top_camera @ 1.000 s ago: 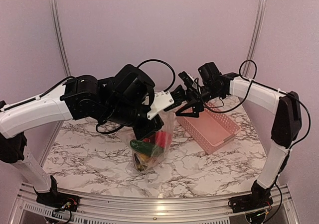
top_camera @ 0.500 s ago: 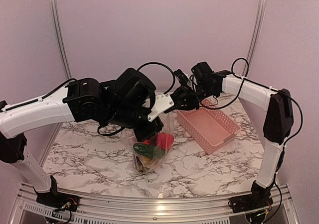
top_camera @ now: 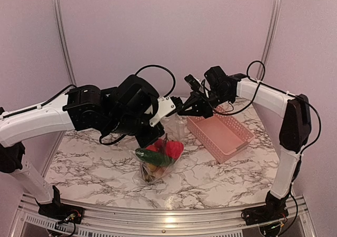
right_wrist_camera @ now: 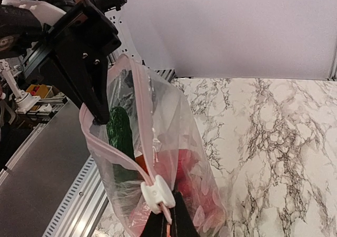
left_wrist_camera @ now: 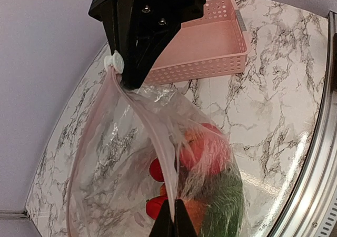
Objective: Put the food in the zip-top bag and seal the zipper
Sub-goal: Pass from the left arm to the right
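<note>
Pinch of right gripper (right_wrist_camera: 169, 218), bottom centre of the right wrist view, pressed together on zipper (right_wrist_camera: 111, 151) just under white slider (right_wrist_camera: 157, 194). Up and left from there along the strip to left gripper (right_wrist_camera: 99, 113), likewise clamped shut on the zipper's far end. Long axis thus strung gripper to gripper, mouth gaping between the two lips. Below, bag (top_camera: 158, 163) hanging at centre of the top view, food (top_camera: 164, 151) already inside. Probably next: slider drawn along that line toward left gripper, with right arm much the nearer to it.
</note>
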